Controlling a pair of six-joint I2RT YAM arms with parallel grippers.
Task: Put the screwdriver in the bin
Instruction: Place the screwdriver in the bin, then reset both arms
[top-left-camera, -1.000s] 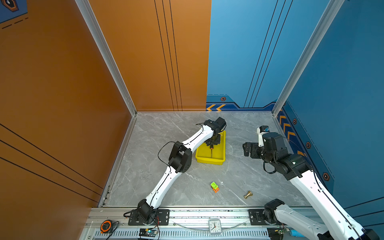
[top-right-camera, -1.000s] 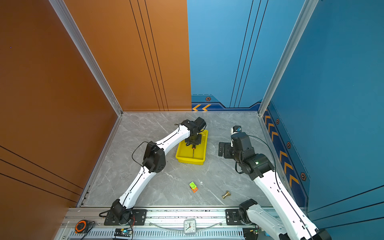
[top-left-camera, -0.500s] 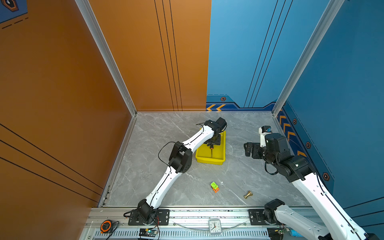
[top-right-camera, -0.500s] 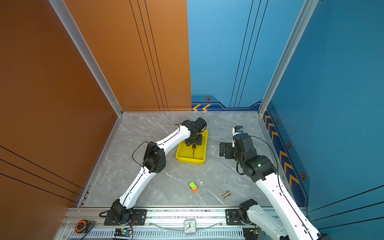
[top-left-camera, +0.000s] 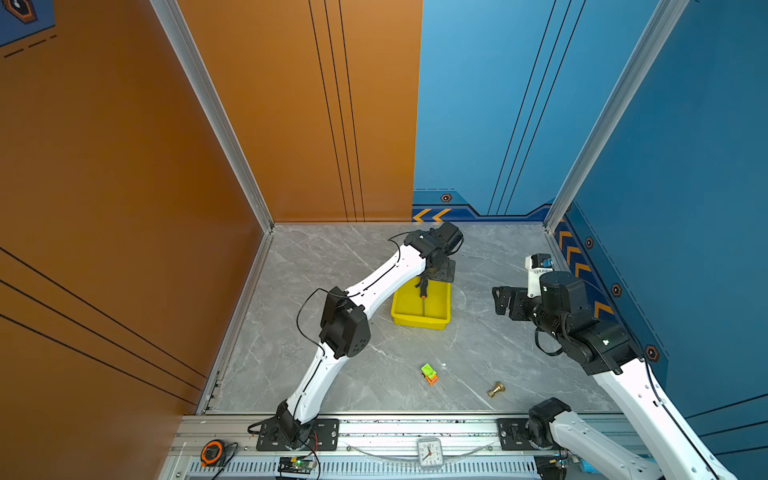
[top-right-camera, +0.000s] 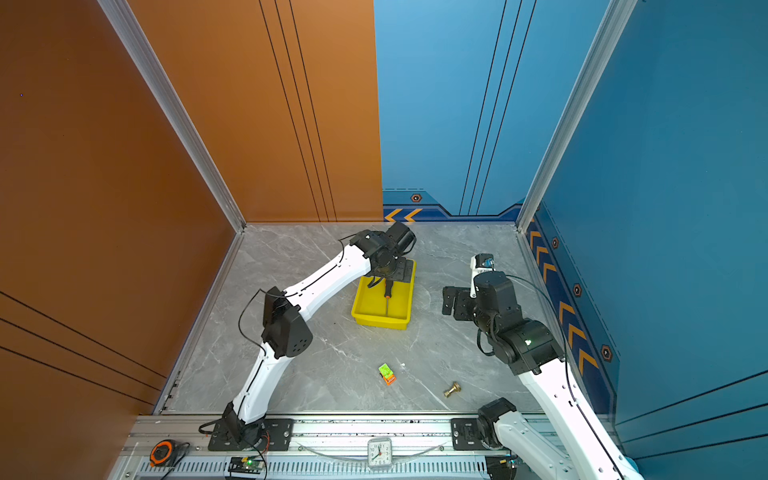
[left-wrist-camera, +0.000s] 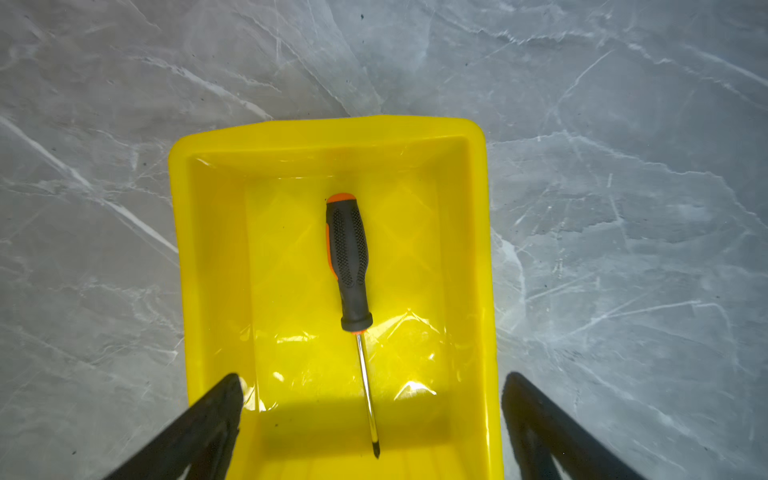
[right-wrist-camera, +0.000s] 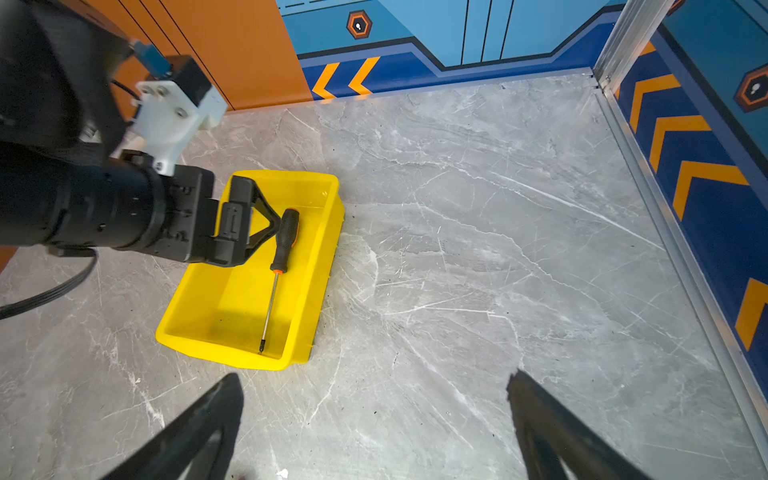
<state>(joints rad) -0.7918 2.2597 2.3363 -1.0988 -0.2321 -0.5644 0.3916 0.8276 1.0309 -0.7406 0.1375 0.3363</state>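
- The left gripper (left-wrist-camera: 372, 380) hangs above the bin (left-wrist-camera: 324, 129) with its jaws spread wide and holds nothing. Its black fingers (left-wrist-camera: 216, 411) stand clear on either side of the screwdriver (left-wrist-camera: 349, 257).
- The screwdriver lies flat on the bin's floor, lengthwise and about midway between the long walls. Its handle is at the bin's end toward the back wall, under the left gripper in both top views.
- The right gripper (right-wrist-camera: 374, 380) is also open and empty, hovering over bare tabletop (top-left-camera: 332, 266), well apart from the bin on its right.
- A small green and orange toy (top-left-camera: 429, 372) and a brass fitting (top-left-camera: 496, 389) lie on the tabletop on the bin's near side, toward the arm bases, well apart from the bin and from each other.
- Beyond them, farther from the bin, a clock (top-left-camera: 429, 453) and a tape measure (top-left-camera: 212, 451) sit on the base rail.
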